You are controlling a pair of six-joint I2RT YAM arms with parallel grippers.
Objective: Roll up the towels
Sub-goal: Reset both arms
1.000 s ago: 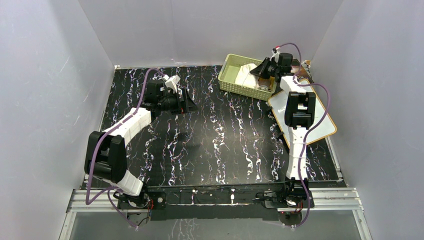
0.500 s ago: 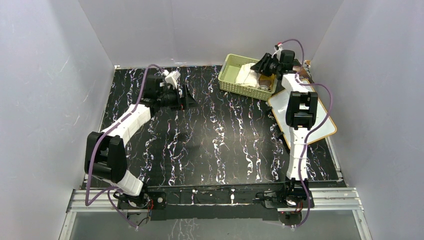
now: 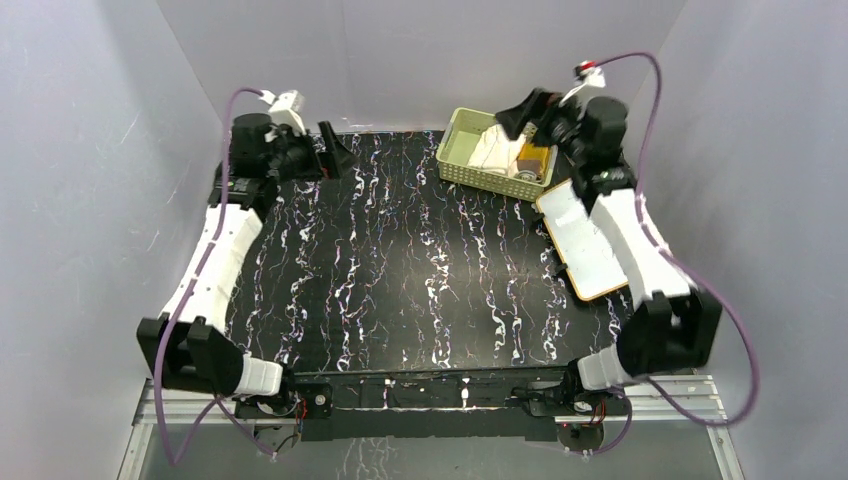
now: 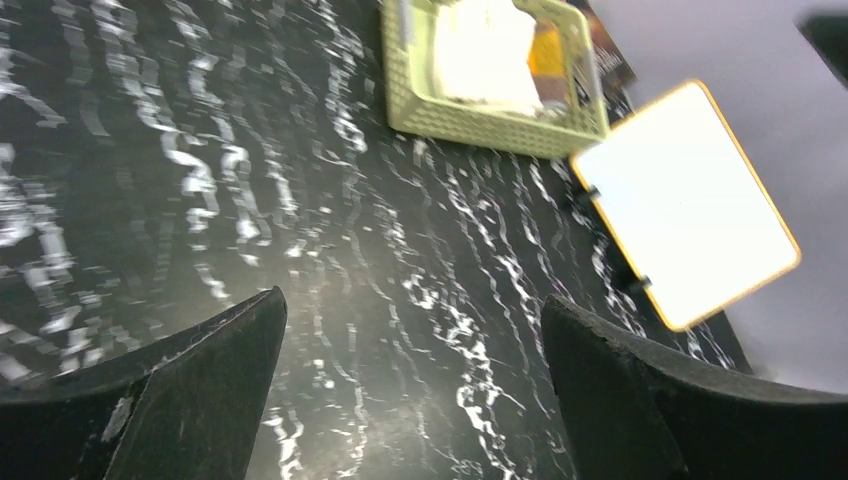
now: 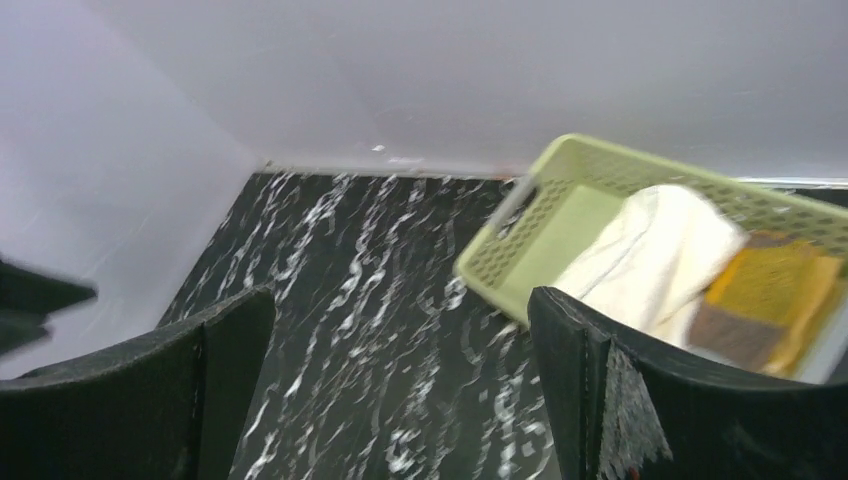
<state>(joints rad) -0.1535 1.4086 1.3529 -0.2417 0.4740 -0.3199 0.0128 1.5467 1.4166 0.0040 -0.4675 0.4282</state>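
Looks to be at or near the end of the job, judging from the layout: no cloth left spread on the black, white-veined marbled worktop (image 3: 400,270), and both towels already lodged in the pale green perforated plastic basket (image 3: 480,178) at about 1 o'clock on that surface. Inside, on the 9 o'clock side, the long cream-white soft towel (image 5: 650,260), bunched into a thick bundle with a fold line along it. Pressed against it on the 3 o'clock side, the smaller mustard-yellow and brown towel (image 5: 775,290), compact and blocky. Hard to tell from these blurred views whether either is a tight roll or only a loose wad, so possibly some tidying left. High over the basket's far rim, the right tool (image 3: 525,120), jaws spread wide, gripping nothing. Up at 11 o'clock and well apart from the basket, the left tool (image 3: 335,158), likewise gaping and empty, with only bare worktop between its fingers in the wrist view. Just beside the basket, towards 3 o'clock, the flat white board with an orange rim (image 3: 585,245), touched by neither tool and no part of the rolling.
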